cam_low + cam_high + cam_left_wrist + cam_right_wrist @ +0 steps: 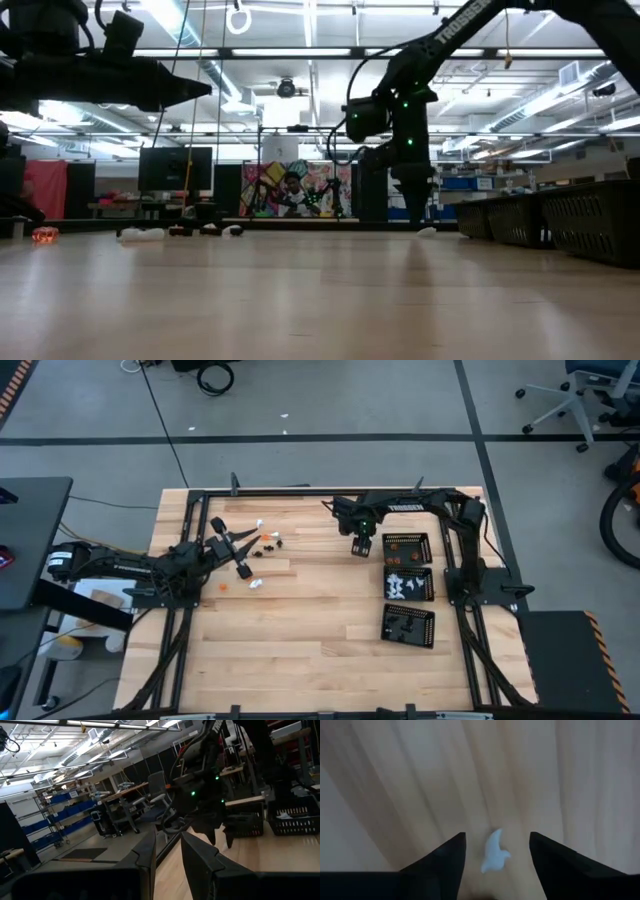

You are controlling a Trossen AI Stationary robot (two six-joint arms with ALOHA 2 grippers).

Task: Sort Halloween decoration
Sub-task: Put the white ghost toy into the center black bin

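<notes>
The Halloween decoration shows as tiny white, orange and black pieces lying loose on the wooden table, a cluster [268, 538] at the far left and a few more [256, 582] nearer. My right gripper [361, 547] points down, open, just left of the trays. In the right wrist view its fingers [497, 837] stand on either side of one white piece [495, 851] that lies on the table, without touching it. My left gripper [240, 548] hovers raised beside the cluster, pointing about level. Its fingers [167, 837] stand a narrow gap apart with nothing between them.
Three black perforated trays stand in a row at the right: the far one [406, 547], the middle one [409, 583] with white pieces, the near one [408, 624] with dark pieces. A lone orange piece [222, 586] lies at the left. Bare wood fills the middle and the near side.
</notes>
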